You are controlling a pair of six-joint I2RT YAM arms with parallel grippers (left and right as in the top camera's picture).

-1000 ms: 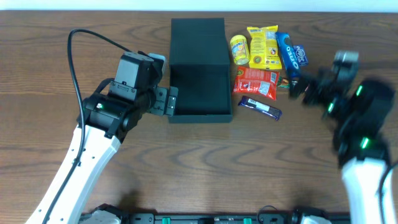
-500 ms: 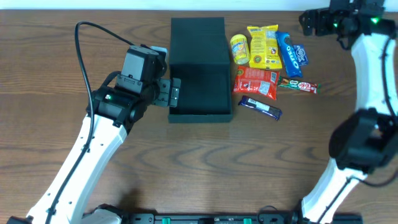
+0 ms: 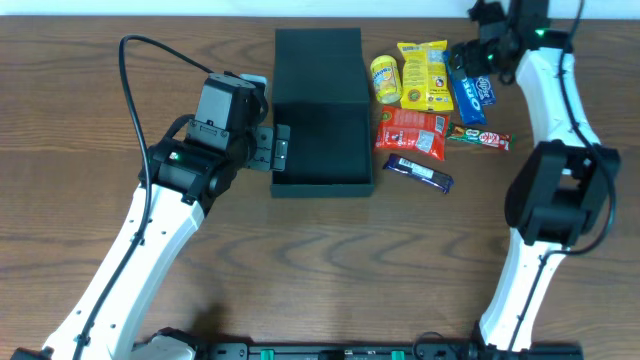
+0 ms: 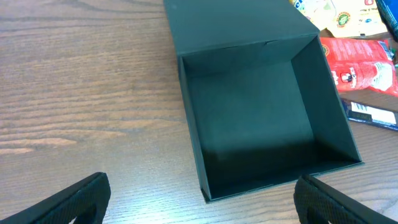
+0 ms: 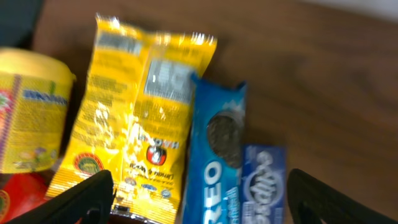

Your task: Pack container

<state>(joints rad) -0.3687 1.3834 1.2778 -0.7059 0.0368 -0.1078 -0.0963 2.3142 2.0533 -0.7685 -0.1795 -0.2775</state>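
The container (image 3: 322, 140) is a matte black square box, open and empty, with its flap lid laid back toward the far side; it also fills the left wrist view (image 4: 267, 124). My left gripper (image 3: 276, 152) is open at the box's left wall, its fingers straddling the near corner (image 4: 199, 202). My right gripper (image 3: 478, 52) is open above the snacks at the far right; in the right wrist view (image 5: 202, 202) it hovers over the blue Oreo pack (image 5: 214, 162) and yellow packet (image 5: 134, 118).
Snacks lie right of the box: a yellow round tub (image 3: 385, 80), yellow packet (image 3: 424, 75), blue Oreo pack (image 3: 462, 88), small blue packet (image 3: 485, 88), red packet (image 3: 411, 133), dark bar (image 3: 420, 174), red-green bar (image 3: 480, 137). The table's far edge runs just behind them.
My right arm swung from the near right to the far right and now reaches left over the snacks. My left gripper has shifted slightly along the box wall.
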